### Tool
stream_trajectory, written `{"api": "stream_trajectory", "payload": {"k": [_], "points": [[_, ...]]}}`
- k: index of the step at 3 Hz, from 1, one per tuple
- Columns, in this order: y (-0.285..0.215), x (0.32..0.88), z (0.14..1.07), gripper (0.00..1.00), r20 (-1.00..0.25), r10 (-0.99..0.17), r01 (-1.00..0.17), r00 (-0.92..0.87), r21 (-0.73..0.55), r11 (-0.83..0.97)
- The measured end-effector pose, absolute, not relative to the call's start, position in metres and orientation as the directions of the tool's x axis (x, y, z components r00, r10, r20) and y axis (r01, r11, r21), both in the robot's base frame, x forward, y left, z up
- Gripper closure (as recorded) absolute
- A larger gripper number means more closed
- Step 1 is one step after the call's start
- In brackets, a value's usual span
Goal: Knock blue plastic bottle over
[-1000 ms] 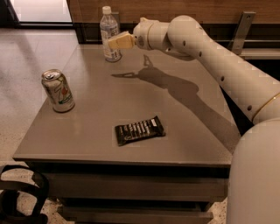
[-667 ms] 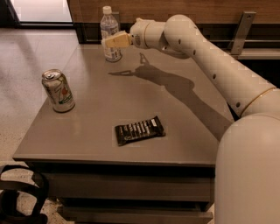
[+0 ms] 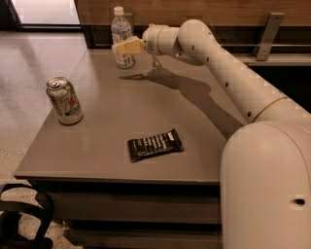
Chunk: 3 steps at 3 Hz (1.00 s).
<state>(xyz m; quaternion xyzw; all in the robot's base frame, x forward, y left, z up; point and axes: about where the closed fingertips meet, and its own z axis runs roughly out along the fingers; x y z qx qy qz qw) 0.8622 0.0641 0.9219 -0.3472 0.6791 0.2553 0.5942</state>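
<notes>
The blue plastic bottle [image 3: 122, 35] is a slim clear bottle with a white cap and a pale label. It stands upright at the far edge of the grey table [image 3: 204, 146]. My gripper [image 3: 121, 47] reaches in from the right at the end of the white arm [image 3: 228, 63]. Its tip is in front of the bottle's lower half, not touching the label.
A silver-green soda can [image 3: 64, 100] stands upright near the table's left edge. A dark snack bar wrapper [image 3: 154, 144] lies flat near the front middle. A wooden wall panel [image 3: 204, 9] runs behind the table. A dark object [image 3: 22, 219] sits on the floor at lower left.
The gripper has moved left toward the bottle and now overlaps its label. The bottle still stands upright. The can and the wrapper have not moved.
</notes>
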Motion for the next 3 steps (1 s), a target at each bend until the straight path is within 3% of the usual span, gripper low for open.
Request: {"api": "stream_trajectory", "payload": {"k": [2, 3], "points": [[0.081, 0.874, 0.908, 0.00, -0.990, -0.124, -0.796, -0.065, -0.024, 0.605], [0.092, 0.874, 0.905, 0.14, -0.992, -0.112, -0.810, -0.060, -0.017, 0.586]]}}
